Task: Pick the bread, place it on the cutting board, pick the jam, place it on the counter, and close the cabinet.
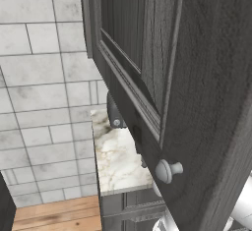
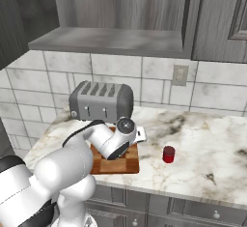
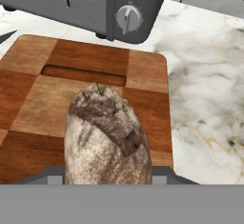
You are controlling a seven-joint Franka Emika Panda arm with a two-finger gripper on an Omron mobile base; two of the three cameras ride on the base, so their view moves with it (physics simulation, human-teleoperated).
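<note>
Bread [image 3: 107,137] clamped in closed hand [image 3: 108,180] just above checkered cutting board [image 3: 143,75] beside toaster [image 2: 101,100]; best lowered flat onto board's middle before releasing, clear of its slot.

toaster [image 2: 101,101]: grey, four slots on top, standing just beyond the hand against the tiled wall; a round dial on its front face
tiled wall [image 2: 159,83]: grey-white, well behind the hand
wall outlet [image 2: 180,75]: pale plate, up and right of the hand
</note>
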